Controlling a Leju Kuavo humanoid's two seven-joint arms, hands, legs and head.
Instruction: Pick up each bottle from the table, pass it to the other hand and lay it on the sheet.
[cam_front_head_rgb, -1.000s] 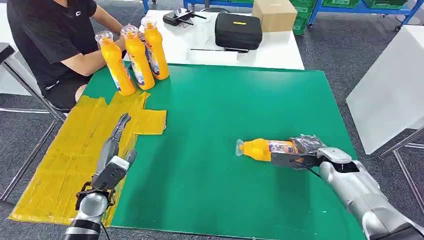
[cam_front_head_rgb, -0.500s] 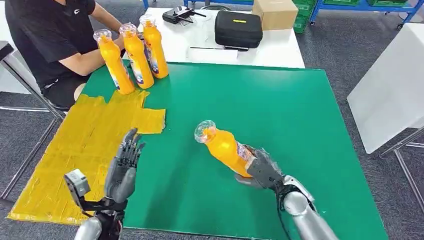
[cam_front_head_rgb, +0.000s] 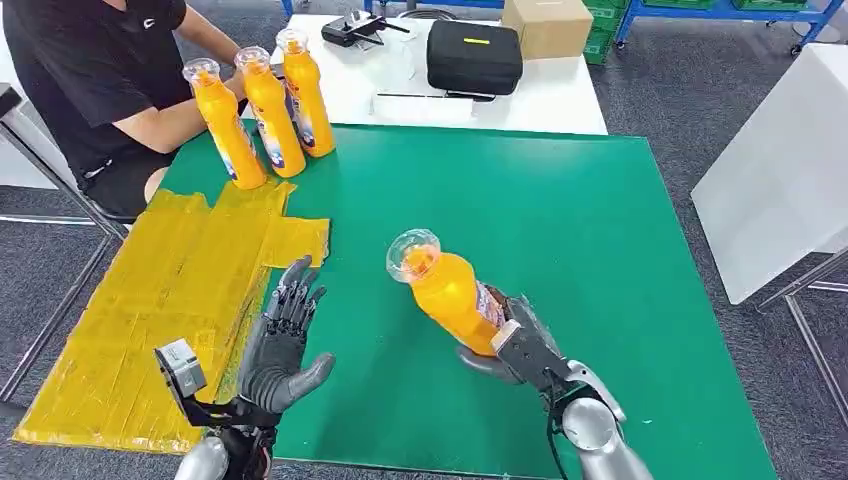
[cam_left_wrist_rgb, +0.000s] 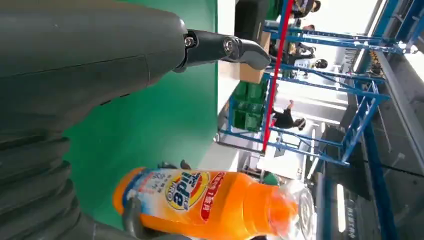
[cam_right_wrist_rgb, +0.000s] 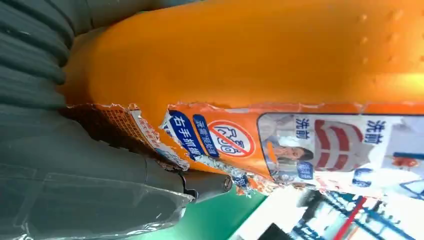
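Raised since a second ago, right hand (cam_front_head_rgb: 525, 350) grips the orange bottle (cam_front_head_rgb: 447, 291) mid-frame above the green table (cam_front_head_rgb: 560, 210); left hand (cam_front_head_rgb: 280, 345) spread, empty.

left robot hand (cam_front_head_rgb: 283, 345) raised, fingers spread | right robot hand (cam_front_head_rgb: 520, 345) gripping

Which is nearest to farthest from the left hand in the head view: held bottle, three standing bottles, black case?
From the left hand:
1. Held bottle, just to its right, gripped by the right hand.
2. Three standing bottles, far left corner of the green mat.
3. Black case, on the white table beyond the mat.
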